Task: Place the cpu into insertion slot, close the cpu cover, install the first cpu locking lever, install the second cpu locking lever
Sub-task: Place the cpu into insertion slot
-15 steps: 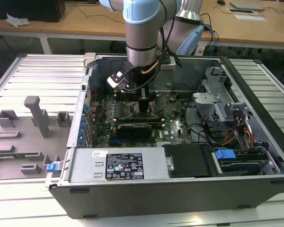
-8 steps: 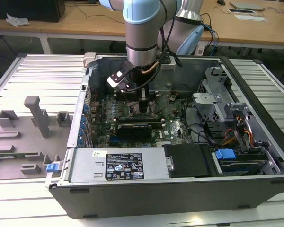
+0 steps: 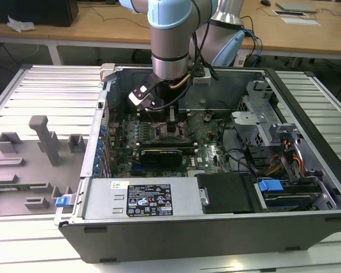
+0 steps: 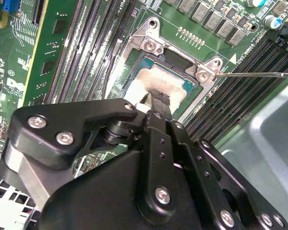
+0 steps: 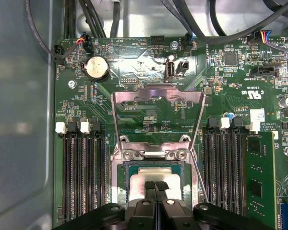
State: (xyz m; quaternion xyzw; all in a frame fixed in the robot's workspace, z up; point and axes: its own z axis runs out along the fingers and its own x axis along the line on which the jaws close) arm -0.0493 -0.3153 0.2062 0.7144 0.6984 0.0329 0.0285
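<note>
The cpu (image 5: pixel 136 187), a pale silver-beige square, lies flat in the insertion slot (image 5: pixel 126 167) on the green board, and appears again in the second wrist view (image 4: pixel 170 84). My gripper (image 5: pixel 156 183) is shut, its two black fingertips pressed together and resting on the cpu's top (image 4: pixel 156 97). The cpu cover (image 5: pixel 158 93), a thin silvery frame, stands raised open at the far side of the slot. A thin wire locking lever (image 4: pixel 249 74) sticks out sideways, unlatched. In the exterior view the gripper (image 3: pixel 171 118) hangs straight over the slot (image 3: pixel 171 135) inside the computer case.
Long black memory slots (image 5: pixel 81 167) flank the socket on both sides (image 5: pixel 225 163). A green card (image 5: pixel 259 172) stands beside them, a coin battery (image 5: pixel 97 68) and cables lie beyond the cover. The grey case wall (image 5: pixel 19 120) is close. A long black card (image 3: pixel 162 153) lies nearer the case front.
</note>
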